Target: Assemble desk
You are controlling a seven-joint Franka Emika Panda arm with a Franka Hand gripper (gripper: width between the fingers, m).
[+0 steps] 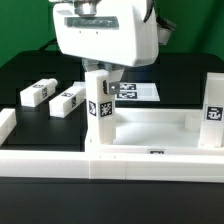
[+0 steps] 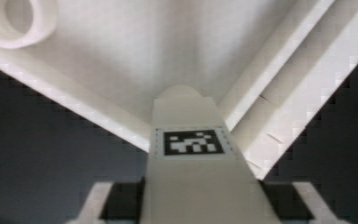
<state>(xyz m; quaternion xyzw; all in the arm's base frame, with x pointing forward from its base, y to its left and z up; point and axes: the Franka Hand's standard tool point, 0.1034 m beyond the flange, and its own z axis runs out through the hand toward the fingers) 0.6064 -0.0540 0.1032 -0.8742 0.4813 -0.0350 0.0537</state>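
**Gripper and held part.** We see the gripper point(image 1: 102, 70) closed on one short square leg point(image 1: 100, 108), with a finger on each of two opposite faces. In the wrist view the two fingers point(image 2: 108, 200) flank the leg point(image 2: 194, 140), and its tag faces the camera. The leg's long axis runs straight down from the jaws, so the part hangs upright with its free end lowest.

**The governing relation.** The desk top point(image 1: 150, 128) lies directly beneath the jaws and stretches away from them toward the exterior view's right. Its long axis is level, crosswise to the leg. The leg's lower end meets the corner of the desk top nearest the jaws. The raised rim hides that end in the exterior view, so we cannot tell whether it already sits in a socket or only rests against the rim. In the wrist view the leg tip reaches past the corner of the rim. One round corner socket point(image 2: 12, 25) shows farther off, clearly apart from the tip.

**Arm pose.** The wrist stands vertically over that corner with the fingers pointing down. We judge that the coming move needs the leg kept plumb as it is pressed or turned home.

**Farther from the jaws.**
- A standing leg point(image 1: 213, 110) rises at the far end of the desk top.
- On the opposite side of the jaws, a loose leg point(image 1: 68, 100) and a second loose leg point(image 1: 38, 92) lie flat on the table.
- The marker board point(image 1: 140, 92) lies behind the jaws.
- The border rail point(image 1: 60, 162) runs in front of them.
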